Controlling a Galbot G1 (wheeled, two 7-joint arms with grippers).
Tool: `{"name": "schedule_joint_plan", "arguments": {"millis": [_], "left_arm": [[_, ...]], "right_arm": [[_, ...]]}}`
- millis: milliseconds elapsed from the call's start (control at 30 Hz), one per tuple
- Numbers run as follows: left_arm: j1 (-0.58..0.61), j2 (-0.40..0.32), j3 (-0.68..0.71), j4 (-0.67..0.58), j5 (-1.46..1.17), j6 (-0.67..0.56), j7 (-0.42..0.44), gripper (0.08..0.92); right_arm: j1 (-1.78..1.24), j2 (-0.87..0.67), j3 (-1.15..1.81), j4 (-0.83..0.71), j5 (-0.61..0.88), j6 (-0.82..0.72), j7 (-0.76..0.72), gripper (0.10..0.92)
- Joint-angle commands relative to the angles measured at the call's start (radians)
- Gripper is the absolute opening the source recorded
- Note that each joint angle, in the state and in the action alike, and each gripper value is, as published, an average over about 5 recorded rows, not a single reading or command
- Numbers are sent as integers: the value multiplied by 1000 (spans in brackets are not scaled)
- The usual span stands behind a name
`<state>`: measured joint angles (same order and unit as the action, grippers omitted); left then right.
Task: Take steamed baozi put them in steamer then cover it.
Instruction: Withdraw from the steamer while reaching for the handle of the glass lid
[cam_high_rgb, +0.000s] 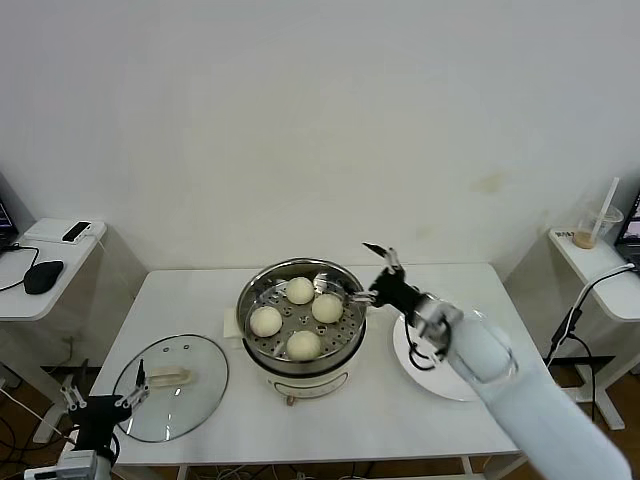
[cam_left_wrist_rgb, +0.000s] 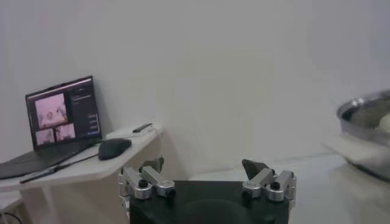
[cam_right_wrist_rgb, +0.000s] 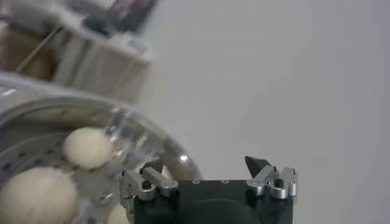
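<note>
The steamer (cam_high_rgb: 300, 372) stands mid-table, a shiny steel pot on a white base. Four cream-white baozi lie on its perforated tray: one far (cam_high_rgb: 300, 290), one right (cam_high_rgb: 327, 307), one left (cam_high_rgb: 265, 321), one near (cam_high_rgb: 303, 344). My right gripper (cam_high_rgb: 362, 272) is open and empty, just above the pot's right rim. Its wrist view shows the open gripper (cam_right_wrist_rgb: 204, 167), the rim (cam_right_wrist_rgb: 152, 146) and three baozi (cam_right_wrist_rgb: 88, 147). The glass cover (cam_high_rgb: 190, 400) with its cream handle (cam_high_rgb: 170, 377) lies flat on the table, left of the pot. My left gripper (cam_high_rgb: 103, 395) is open and empty at the table's front left corner.
A white plate (cam_high_rgb: 425, 385) lies right of the pot, partly under my right arm. A side table at left holds a mouse (cam_high_rgb: 42, 275) and a laptop (cam_left_wrist_rgb: 61, 115). Another side table at right holds a drink cup (cam_high_rgb: 597, 225). The pot's rim shows in the left wrist view (cam_left_wrist_rgb: 365, 112).
</note>
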<state>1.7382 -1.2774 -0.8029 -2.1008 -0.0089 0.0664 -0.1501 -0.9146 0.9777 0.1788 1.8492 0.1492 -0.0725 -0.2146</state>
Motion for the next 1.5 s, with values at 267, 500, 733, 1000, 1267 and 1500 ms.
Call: {"name": "schedule_joint_plan", "arguments": {"millis": [267, 500, 733, 1000, 1267, 1500], "left_arm": [[25, 109, -32, 187, 920, -123, -19, 823], [-36, 160, 15, 298, 1177, -143, -58, 823], [-92, 185, 78, 369, 1224, -116, -37, 823], [-98, 196, 115, 385, 1220, -114, -23, 823], [-179, 206, 145, 445, 1219, -111, -22, 823], [-244, 224, 171, 506, 1212, -112, -24, 823]], "right_arm": [[-602, 409, 635, 50, -55, 135, 75, 823], [-654, 435, 658, 63, -41, 108, 93, 823], [-681, 453, 659, 87, 8, 88, 90, 823], [-700, 473, 657, 96, -18, 98, 90, 823], [-716, 484, 655, 103, -25, 103, 90, 823], [-732, 499, 652, 114, -39, 104, 88, 823]]}}
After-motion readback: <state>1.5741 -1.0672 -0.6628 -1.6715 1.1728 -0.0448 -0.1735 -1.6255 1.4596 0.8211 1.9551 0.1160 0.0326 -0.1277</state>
